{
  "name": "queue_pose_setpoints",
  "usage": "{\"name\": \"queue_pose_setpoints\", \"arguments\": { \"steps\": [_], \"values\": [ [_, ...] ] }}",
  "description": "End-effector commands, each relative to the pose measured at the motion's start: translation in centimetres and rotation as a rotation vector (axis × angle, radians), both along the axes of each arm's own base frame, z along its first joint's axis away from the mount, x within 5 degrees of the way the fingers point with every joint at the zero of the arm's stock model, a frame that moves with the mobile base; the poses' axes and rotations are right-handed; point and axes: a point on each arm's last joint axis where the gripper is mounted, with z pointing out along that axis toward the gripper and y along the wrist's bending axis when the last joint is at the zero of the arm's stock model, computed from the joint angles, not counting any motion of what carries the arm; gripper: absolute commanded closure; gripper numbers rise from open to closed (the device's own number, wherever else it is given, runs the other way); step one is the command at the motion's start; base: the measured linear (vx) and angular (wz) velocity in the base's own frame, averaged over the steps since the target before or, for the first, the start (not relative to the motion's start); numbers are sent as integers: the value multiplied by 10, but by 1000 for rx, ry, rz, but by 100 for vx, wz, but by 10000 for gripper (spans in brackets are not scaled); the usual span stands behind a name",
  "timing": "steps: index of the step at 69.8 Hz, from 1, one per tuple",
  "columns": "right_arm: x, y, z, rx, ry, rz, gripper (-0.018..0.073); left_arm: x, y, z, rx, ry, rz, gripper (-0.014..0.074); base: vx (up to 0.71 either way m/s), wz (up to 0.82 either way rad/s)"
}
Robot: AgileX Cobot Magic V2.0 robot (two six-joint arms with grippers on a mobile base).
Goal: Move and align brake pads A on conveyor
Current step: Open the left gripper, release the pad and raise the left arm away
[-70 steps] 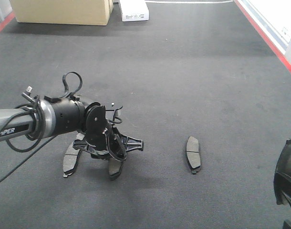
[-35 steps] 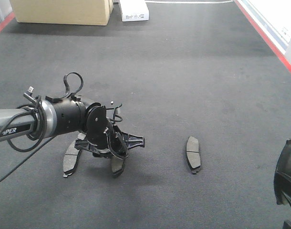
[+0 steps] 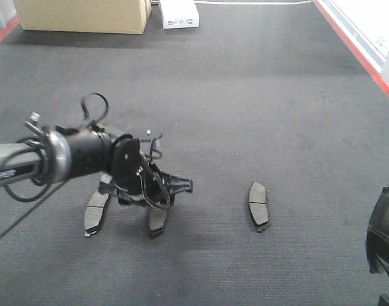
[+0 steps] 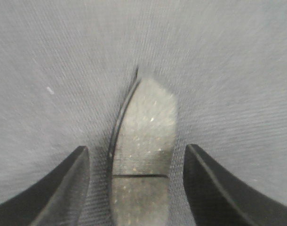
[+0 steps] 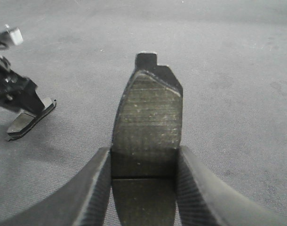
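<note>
Low on the left of the belt (image 3: 245, 95), the left claw (image 4: 136, 188) stands open astride a pad (image 4: 143, 141), having shifted slightly left; another pad (image 3: 259, 206) lies right of centre; the right claw (image 5: 143, 188) grips a fourth pad (image 5: 148, 117)

Cardboard box (image 3: 83, 16) and white box (image 3: 179, 14) at far edge.

An industrial workshop or factory line: a wide dark grey conveyor (image 3: 245, 95) with red edge strips (image 3: 357, 51), a cardboard box (image 3: 83, 16) at eleven o'clock, and brake pads (image 3: 259, 205) on the belt.
</note>
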Motion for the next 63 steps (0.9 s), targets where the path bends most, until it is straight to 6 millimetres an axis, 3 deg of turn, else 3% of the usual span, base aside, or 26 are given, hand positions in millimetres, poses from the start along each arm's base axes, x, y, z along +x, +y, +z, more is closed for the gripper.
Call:
{"name": "queue_pose_setpoints", "arguments": {
  "steps": [1,17,40,63],
  "values": [
    [3,1,19,22,-126,2,535,0,1,54,-72,-176,-12,176,0,0],
    [3,1,19,22,-126,2,535,-25,22,86,-58,-313,-45,314,0,0],
    [3,1,19,22,-126,2,535,-99,68,113,-148,-549,-101,606,0,0],
    [3,1,19,22,-126,2,535,-186,124,124,-162,-781,-154,604,0,0]
  ]
}}
